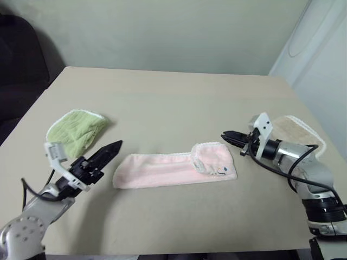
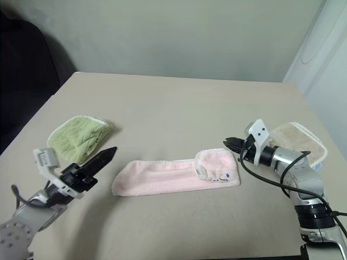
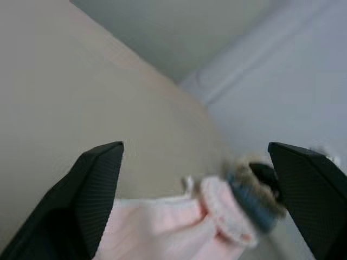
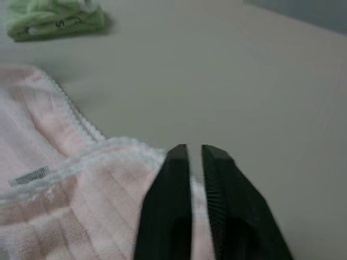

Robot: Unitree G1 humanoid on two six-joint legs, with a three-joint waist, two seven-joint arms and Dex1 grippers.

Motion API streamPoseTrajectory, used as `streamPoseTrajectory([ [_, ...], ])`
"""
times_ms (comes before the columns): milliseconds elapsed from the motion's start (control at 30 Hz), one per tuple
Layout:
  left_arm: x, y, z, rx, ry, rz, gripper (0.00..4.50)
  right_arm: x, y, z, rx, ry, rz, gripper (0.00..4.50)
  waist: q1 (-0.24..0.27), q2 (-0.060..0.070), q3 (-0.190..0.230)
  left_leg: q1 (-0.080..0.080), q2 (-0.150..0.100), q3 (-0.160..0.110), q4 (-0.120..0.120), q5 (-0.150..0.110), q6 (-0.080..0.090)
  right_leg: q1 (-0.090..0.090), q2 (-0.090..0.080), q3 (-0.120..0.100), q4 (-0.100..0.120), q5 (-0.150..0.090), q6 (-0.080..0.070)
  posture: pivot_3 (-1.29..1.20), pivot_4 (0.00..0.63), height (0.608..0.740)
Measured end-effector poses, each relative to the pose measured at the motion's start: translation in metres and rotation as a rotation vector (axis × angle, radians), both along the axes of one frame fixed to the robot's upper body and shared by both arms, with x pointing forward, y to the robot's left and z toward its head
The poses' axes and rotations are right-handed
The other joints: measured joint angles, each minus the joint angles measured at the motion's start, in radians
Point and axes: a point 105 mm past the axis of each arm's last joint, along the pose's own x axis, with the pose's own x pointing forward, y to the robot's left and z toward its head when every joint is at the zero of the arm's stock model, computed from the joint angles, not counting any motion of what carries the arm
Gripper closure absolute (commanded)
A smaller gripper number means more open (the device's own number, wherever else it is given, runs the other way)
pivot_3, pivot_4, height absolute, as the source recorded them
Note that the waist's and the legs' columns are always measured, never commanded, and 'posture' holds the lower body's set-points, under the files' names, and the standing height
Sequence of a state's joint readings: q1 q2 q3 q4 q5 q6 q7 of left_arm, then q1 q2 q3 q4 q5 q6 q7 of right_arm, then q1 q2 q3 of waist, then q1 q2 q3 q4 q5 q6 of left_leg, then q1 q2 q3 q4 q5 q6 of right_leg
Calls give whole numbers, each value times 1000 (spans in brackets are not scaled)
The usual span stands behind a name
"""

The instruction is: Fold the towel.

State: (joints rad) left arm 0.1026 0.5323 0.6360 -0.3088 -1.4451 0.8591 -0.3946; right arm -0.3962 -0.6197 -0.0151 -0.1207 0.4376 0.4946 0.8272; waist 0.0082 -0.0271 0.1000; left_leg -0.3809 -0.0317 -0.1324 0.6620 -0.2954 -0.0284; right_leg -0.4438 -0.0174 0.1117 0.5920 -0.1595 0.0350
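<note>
The pale pink towel [image 1: 162,170] lies on the table as a long narrow strip, its right end [image 1: 214,160] doubled back on itself with the white edging and a small dark motif showing. My left gripper [image 1: 110,150] hovers just off the strip's left end, its jaws wide open [image 3: 193,146] and empty. Just above and to the right of the doubled end hangs my right gripper [image 1: 227,136]. In the right wrist view its fingers [image 4: 176,179] stand a narrow gap apart over the pink cloth, holding nothing.
A crumpled light-green towel [image 1: 76,131] lies at the table's left, behind my left gripper. A beige towel with white edging [image 1: 299,132] lies by the right edge, behind my right arm. A dark chair [image 1: 19,65] stands off the far left corner.
</note>
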Motion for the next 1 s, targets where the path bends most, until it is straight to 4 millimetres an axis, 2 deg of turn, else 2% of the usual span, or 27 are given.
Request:
streamPoseTrajectory([
  [233, -52, 3, -9, -115, 172, 116, 0, 15, 12, 19, 48, -45, 30, 466, -13, 7, 9, 5, 2, 0, 0, -1, -1, 4, 5, 2, 0, -2, 2, 0, 150, 740],
  [400, -81, 0, -25, -147, 302, 225, 0, 25, 26, 5, 53, -21, 49, 466, -12, 13, 15, 9, 4, -2, 1, -4, -1, 5, 9, 3, -3, -6, 1, 0, 150, 740],
  [567, -92, -8, -38, -162, 386, 285, 0, 30, 37, 2, 62, -27, 79, 466, -12, 15, 16, 9, 8, -2, 1, -6, -1, 6, 12, 2, -4, -6, 0, 0, 150, 740],
  [767, -79, -15, -52, -179, 449, 327, 0, 33, 47, 2, 84, -37, 93, 466, -11, 16, 17, 14, 9, -2, 2, -6, -2, 12, 13, 2, -3, -3, -5, 0, 150, 740],
  [1000, -52, -22, -67, -222, 545, 358, 0, 35, 44, 4, 81, -50, 74, 466, -8, 15, 16, 15, 8, -1, 2, -6, -3, 15, 13, 2, -2, 2, -13, 0, 150, 740],
])
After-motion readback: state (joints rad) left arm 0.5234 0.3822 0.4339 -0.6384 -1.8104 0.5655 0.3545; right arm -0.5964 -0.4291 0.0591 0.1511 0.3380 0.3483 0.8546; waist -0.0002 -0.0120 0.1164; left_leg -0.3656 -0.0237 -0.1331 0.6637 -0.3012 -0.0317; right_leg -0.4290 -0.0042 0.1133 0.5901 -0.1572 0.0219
